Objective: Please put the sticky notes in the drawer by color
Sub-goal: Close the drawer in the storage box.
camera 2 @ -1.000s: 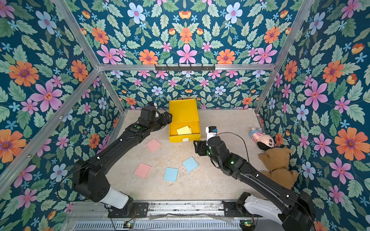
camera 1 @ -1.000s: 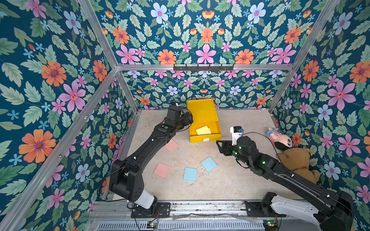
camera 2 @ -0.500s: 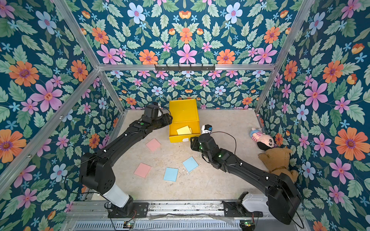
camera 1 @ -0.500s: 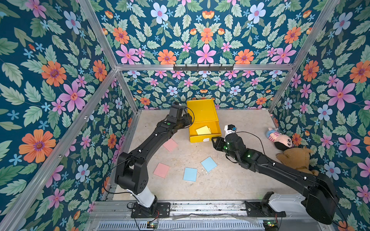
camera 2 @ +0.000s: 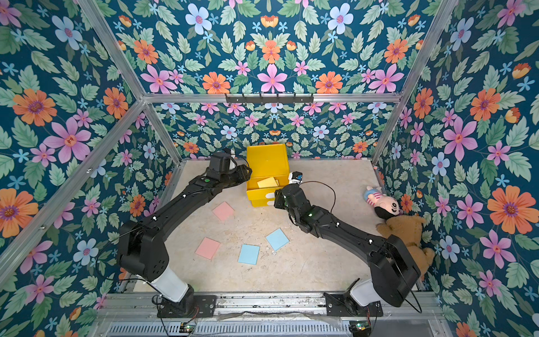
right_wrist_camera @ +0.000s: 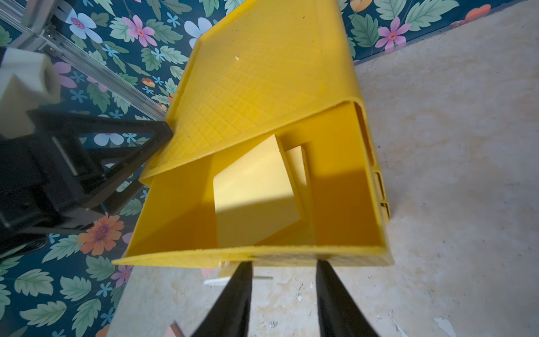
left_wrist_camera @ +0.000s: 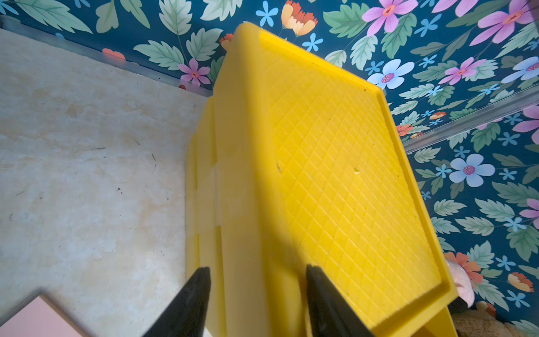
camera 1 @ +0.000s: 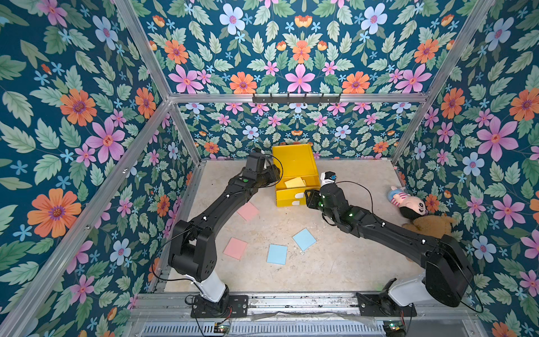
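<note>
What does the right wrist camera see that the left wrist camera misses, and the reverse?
Only the right wrist view: the top drawer pulled open, yellow sticky notes inside, and the left arm's fingers at the yellow cabinet. Only the left wrist view: the brown teddy bear's edge. Both: that cabinet, the beige table, floral walls.

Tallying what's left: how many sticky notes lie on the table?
4: pink note by the left arm, second pink note nearer the front, blue note beside it, second blue note just beyond. Arms may hide others.
</note>
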`<control>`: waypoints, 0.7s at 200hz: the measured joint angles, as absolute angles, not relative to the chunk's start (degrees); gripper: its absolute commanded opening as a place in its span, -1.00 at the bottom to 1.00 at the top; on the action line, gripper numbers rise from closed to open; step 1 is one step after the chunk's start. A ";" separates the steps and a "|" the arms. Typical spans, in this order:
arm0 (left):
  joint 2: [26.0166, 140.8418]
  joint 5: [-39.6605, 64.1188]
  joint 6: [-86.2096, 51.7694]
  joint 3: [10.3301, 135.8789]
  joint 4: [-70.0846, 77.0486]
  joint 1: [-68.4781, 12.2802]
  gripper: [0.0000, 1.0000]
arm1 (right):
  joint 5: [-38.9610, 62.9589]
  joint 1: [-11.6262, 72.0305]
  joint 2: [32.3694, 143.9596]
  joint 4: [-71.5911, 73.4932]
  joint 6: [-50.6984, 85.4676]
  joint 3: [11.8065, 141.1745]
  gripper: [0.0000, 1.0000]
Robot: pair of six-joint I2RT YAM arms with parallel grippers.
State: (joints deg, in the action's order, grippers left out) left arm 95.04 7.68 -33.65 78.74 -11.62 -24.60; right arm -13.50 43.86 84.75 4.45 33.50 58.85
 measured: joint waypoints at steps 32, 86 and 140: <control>95.09 8.03 -33.54 78.89 -11.68 -24.47 0.14 | -13.52 43.07 87.99 6.39 30.81 61.87 -0.22; 94.98 8.45 -33.28 78.76 -11.68 -24.43 0.14 | -13.69 41.89 92.95 10.22 25.63 67.51 -0.22; 94.96 8.82 -33.23 78.61 -11.35 -24.38 0.14 | -13.65 41.45 97.06 10.33 21.23 70.67 -0.04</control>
